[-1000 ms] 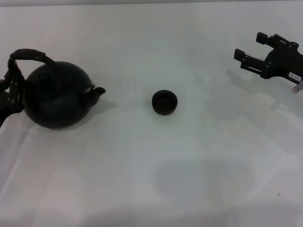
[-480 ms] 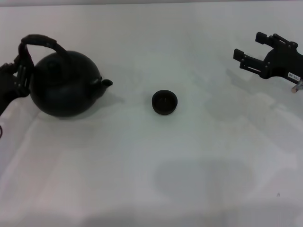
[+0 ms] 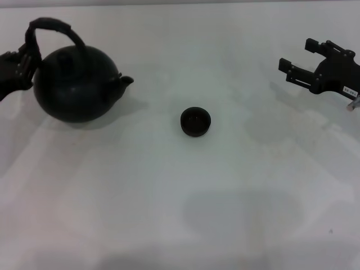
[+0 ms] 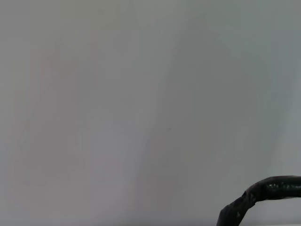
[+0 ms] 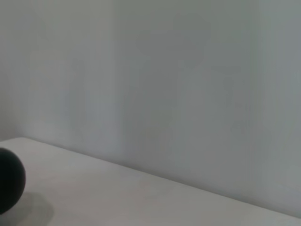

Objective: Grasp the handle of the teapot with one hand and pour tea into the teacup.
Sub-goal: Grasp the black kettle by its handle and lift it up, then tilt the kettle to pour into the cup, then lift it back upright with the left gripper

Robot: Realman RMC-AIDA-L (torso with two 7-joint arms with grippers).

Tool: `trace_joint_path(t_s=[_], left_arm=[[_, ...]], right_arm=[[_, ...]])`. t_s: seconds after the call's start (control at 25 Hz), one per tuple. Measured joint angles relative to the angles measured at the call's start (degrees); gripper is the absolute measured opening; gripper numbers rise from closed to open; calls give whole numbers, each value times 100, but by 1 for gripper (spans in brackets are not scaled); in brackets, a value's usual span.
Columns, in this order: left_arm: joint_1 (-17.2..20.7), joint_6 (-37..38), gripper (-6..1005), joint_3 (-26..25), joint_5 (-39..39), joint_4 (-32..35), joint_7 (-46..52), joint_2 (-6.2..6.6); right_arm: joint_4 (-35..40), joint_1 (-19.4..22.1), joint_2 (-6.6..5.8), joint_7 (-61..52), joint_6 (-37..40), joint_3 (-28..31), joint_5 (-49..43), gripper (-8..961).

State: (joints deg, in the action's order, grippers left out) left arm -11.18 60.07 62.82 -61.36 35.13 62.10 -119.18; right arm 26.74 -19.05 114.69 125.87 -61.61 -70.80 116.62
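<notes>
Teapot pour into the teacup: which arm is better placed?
Left. The left gripper grips the handle of the teapot, spout facing the teacup. The right gripper hangs open, far right, empty.

Teapot (image 3: 76, 84) at far left of the table (image 3: 180, 185), spout pointing right toward the teacup (image 3: 196, 121). Handle (image 3: 52, 29) arches over its top, leaning left. Left gripper (image 3: 22, 59) at the left edge, touching the handle's left end, behind and left of the pot body. Teacup sits near table centre, well apart from the pot, slightly nearer the robot than the spout. Right gripper (image 3: 304, 63) is at far right, well apart from the cup, above the table's far side.
</notes>
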Motion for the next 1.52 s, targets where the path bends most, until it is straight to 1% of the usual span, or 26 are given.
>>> trace_joint_path(t_s=[0.04,0.08,0.12,0.2,0.28,0.48,0.68,0.84,1.04,1.16,1.32,1.52], left_arm=[[21,-79,102,96,-47,176,186,12],[21,-79,102,96,-47,176,186,12],[81,-263,102,161,-290,588,530,17],[119,-436,102,183,-599,923,820,3],[131,-661,102,308,-921,1224,1178,-3],[186,-1236,102,841,-1517,1930,1793,2],[269,-1568,102,1269,-1877,2510,2212,11],[284,-1638,102,1487,-2596,3078,2856,2],[366,-1970,102,2017,-3454,3724,3527,-13],[432,-2144,102,2198,-3799,3970,3708,-13],[460,-2176,102,2229,-4009,4184,3924,-1],[518,-2183,102,2311,-4610,4535,4271,-8]], right_arm=[[-1,2,0,9,0,2,1,857],[-1,3,0,18,0,3,2,857],[-2,2,0,23,0,4,2,857],[-2,-5,7,30,1,5,2,857],[-2,-10,15,32,-9,5,2,857],[11,-14,17,39,-48,5,12,857],[-2,-22,24,137,-124,5,26,856],[-2,-15,27,140,-207,8,58,856],[-2,26,25,140,-346,89,142,856],[-3,48,26,140,-384,123,168,857],[-3,101,26,138,-418,187,169,857],[4,103,26,102,-431,237,169,857]])
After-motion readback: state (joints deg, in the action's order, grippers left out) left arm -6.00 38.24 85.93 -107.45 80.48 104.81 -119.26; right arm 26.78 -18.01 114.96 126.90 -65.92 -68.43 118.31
